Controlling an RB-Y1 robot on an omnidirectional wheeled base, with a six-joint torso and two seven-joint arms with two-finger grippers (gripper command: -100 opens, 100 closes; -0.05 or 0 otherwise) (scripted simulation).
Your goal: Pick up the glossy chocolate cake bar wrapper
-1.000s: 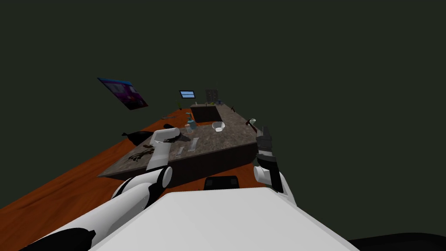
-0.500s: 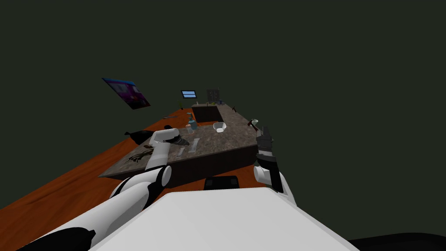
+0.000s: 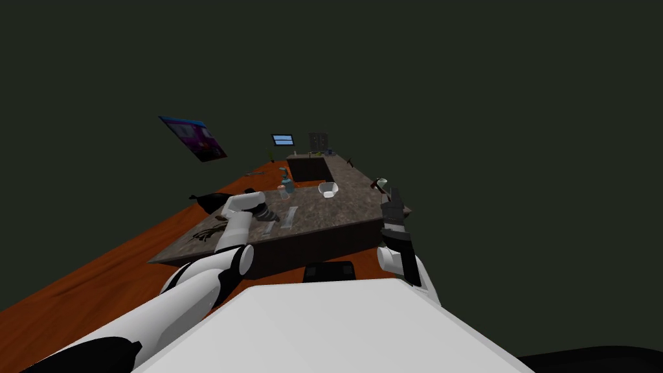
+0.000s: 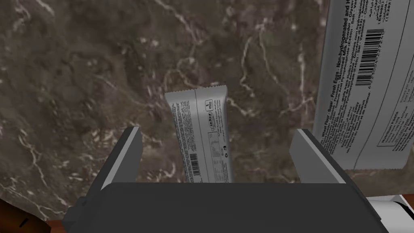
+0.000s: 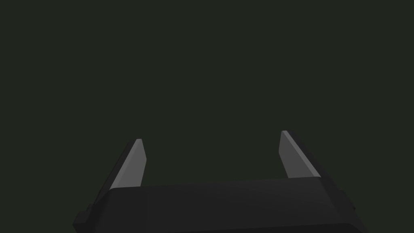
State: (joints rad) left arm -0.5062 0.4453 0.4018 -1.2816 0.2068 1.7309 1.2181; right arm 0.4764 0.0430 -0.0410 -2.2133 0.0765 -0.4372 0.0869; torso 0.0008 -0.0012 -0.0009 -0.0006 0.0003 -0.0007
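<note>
Plainly the main danger is a mix-up: two silver-grey packets lie flat on the dark veined table (image 4: 81, 81), much alike in print and colour. The left tool (image 4: 217, 130), its blades spread wide and holding nothing, hangs over the smaller one, the cake bar wrapper (image 4: 201, 137), which I take to be the target. It lies just beside the larger wrapper (image 4: 366, 89), apart from it, with a strip of bare table between them. One blade of the left tool stands in front of a corner of the larger wrapper in the wrist view. A straight descent could therefore set that blade down on it, pin it, or drag it in as the blades close. The other risk is the grip itself. The packet looks thin and lies flat on a hard top, so the blades may scrape the table and skate over slick film rather than catch its long edges.

The cake bar wrapper is a narrow oblong with a crimped zigzag end and a seam running down its length. It carries fine black print, a small boxed mark and a barcode, and its near end is hidden under the tool's body. The right tool (image 5: 210, 135), blades apart and empty, is held well away from the larger wrapper, off the table's edge
</note>
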